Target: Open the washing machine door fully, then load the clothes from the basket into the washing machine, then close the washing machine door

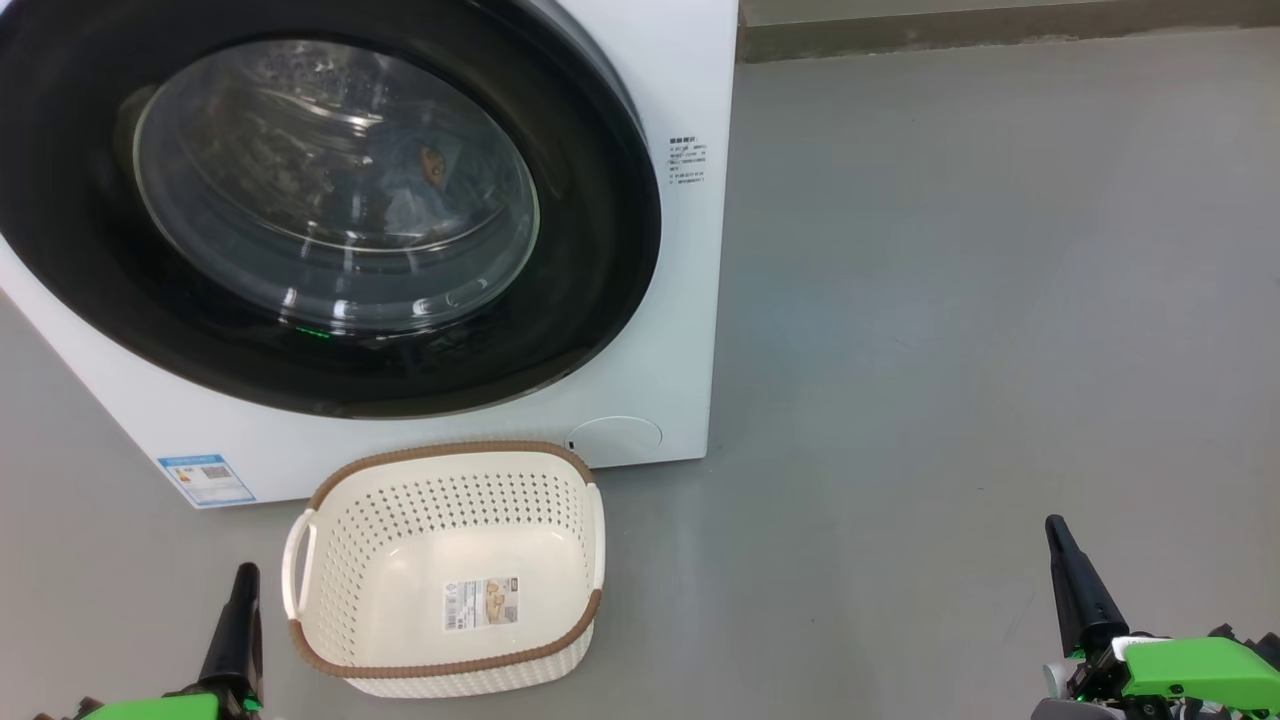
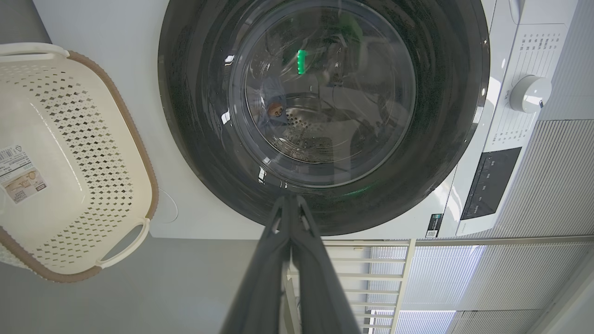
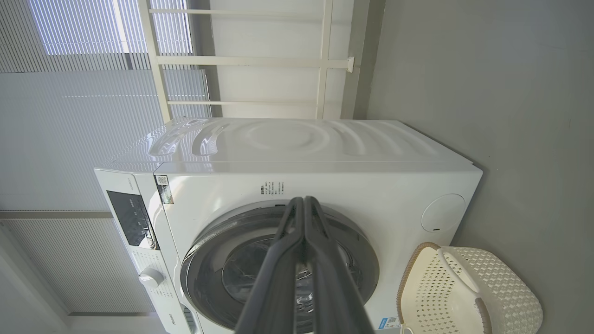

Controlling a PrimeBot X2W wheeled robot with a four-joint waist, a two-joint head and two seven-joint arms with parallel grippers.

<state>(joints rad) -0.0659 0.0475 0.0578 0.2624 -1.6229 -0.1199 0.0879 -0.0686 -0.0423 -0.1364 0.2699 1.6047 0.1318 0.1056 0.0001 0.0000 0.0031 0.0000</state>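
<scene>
A smooth grey floor (image 1: 980,300) meets a darker skirting strip (image 1: 1000,40). Daylight glows through white blinds (image 3: 69,139) beside a white railing (image 3: 250,60).

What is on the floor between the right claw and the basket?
Nothing lies there. In the head view the grey floor between the right claw and the basket is bare.

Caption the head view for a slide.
The washing machine door is closed, the clothes lie behind its glass, the basket stands empty.

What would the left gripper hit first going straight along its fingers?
Probably the door, on its black rim: in the left wrist view the shut left gripper has its tips lined up with the rim's edge. How far off it is, is hard to judge.
</scene>
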